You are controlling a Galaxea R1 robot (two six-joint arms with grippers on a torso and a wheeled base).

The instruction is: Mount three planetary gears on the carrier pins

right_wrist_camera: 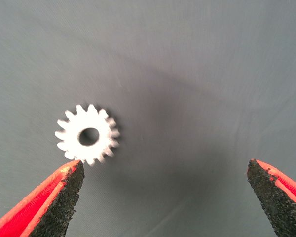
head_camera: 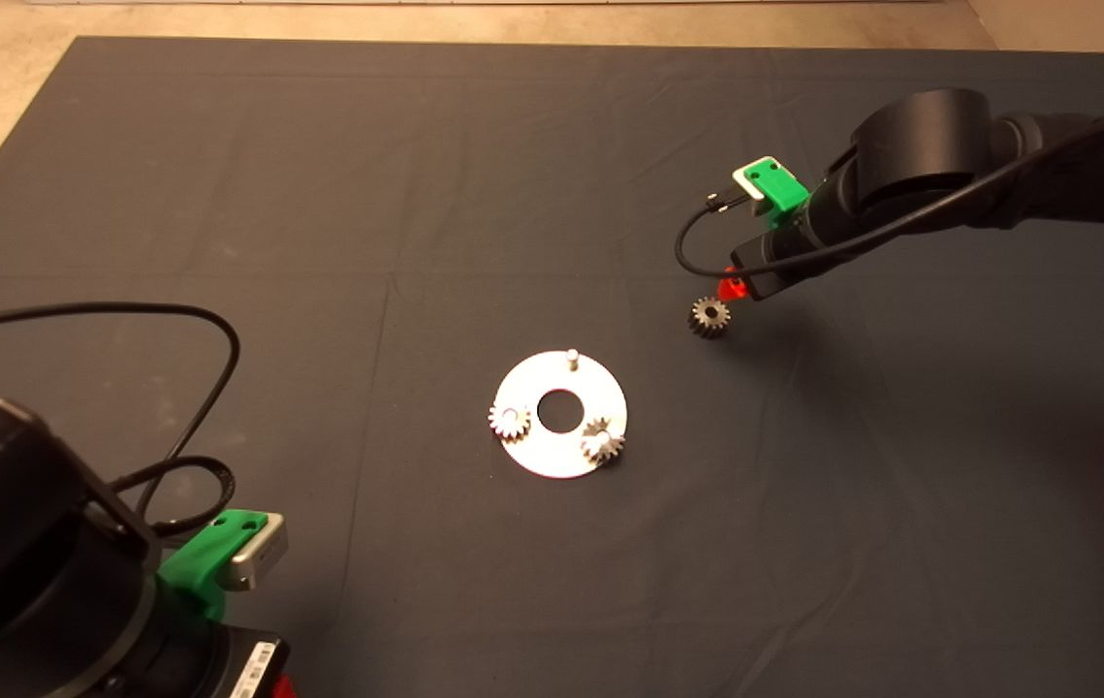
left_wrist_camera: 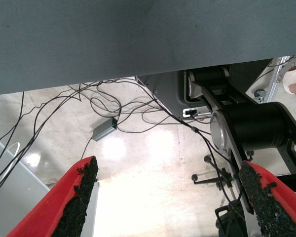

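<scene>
A shiny round disc (head_camera: 562, 445) with a central hole lies mid-mat. Two of its carrier pins carry planetary gears, one on the left (head_camera: 509, 421) and one at the lower right (head_camera: 602, 442). The far pin (head_camera: 571, 358) stands bare. A third gear (head_camera: 709, 317) (right_wrist_camera: 87, 134) lies flat on the mat to the disc's upper right. My right gripper (head_camera: 732, 288) (right_wrist_camera: 163, 197) hovers just beside and above this gear, open, with the gear near one fingertip (right_wrist_camera: 64, 190) and outside the gap. My left gripper (left_wrist_camera: 170, 197) is parked at the lower left, open, holding nothing.
The dark mat (head_camera: 416, 194) covers the table, with floor showing along the far and left edges. The left wrist view looks past the mat's edge at floor cables (left_wrist_camera: 103, 106) and the robot's base (left_wrist_camera: 256, 128).
</scene>
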